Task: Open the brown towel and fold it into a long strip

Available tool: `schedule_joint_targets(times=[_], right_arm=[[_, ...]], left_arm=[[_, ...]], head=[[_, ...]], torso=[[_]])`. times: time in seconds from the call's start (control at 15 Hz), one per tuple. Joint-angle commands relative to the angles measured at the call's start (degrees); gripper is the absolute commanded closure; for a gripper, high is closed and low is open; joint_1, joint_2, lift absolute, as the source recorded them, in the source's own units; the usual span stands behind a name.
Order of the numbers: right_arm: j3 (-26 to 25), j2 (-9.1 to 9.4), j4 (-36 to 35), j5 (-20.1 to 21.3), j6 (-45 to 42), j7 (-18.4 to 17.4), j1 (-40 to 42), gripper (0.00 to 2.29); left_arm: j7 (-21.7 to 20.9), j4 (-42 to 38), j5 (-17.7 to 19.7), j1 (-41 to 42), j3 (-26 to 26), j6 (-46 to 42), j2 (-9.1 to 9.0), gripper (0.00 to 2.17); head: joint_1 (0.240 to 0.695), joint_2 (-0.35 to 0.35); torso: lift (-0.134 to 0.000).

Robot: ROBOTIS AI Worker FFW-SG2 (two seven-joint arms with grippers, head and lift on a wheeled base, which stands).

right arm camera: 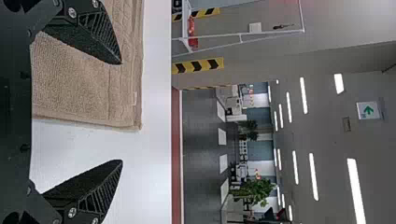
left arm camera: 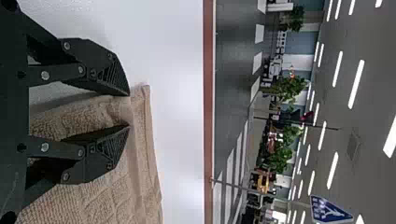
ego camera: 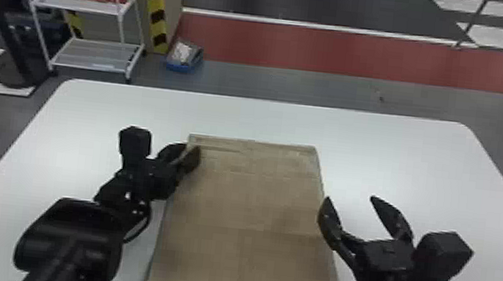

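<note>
1. Closing left gripper's point(ego camera: 192, 147) jaws on brown towel's upper-left edge
2. With right gripper's point(ego camera: 350, 198) jaws spread near right edge
3. Stretching centre to bottom, bordered by surface point(ego camera: 435, 166) above and either side

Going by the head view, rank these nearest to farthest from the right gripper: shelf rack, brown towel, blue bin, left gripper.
1. Brown towel, beside the right gripper
2. Left gripper, at the towel's left edge
3. Blue bin, floor beyond the table
4. Shelf rack, floor, far left
</note>
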Motion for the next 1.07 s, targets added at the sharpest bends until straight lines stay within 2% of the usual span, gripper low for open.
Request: schedule_joint_targets(times=[0.0,0.33,0.4,0.47,0.67,0.73,1.0], right_arm=[[-0.25,-0.07,-0.25,-0.45,0.27,0.00,0.15,0.14],[-0.25,-0.07,-0.25,-0.63,0.62,0.00,0.32,0.14],[-0.25,-0.07,-0.25,-0.72,0.62,0.00,0.41,0.14],[-0.25,-0.07,-0.42,-0.72,0.62,0.00,0.59,0.14],[-0.51,-0.07,-0.77,-0.89,0.97,0.00,0.85,0.14],[-0.60,-0.07,-0.77,-0.89,1.15,0.00,0.94,0.14],[-0.87,-0.07,-0.77,-0.89,1.15,0.00,1.20,0.14]], left_arm=[[0.24,-0.36,0.00,0.47,-0.12,0.44,-0.08,1.33],[1.56,-5.46,0.00,3.37,0.67,0.44,-0.08,1.30],[1.65,-5.72,0.00,3.55,0.67,0.44,0.00,1.25],[1.65,-6.25,0.00,3.73,0.67,0.44,0.00,1.10],[1.65,-6.34,0.00,4.25,0.67,0.44,0.00,1.10],[1.82,-6.42,0.00,4.43,0.67,0.44,0.00,0.90],[1.91,-6.86,0.00,4.43,0.41,0.44,0.00,0.86]], head=[[0.695,-0.038],[0.695,-0.041],[0.695,-0.040],[0.695,-0.039],[0.695,-0.039],[0.695,-0.040],[0.695,-0.045]], torso=[[-0.123],[-0.123],[-0.123],[-0.123],[-0.123],[-0.123],[-0.123]])
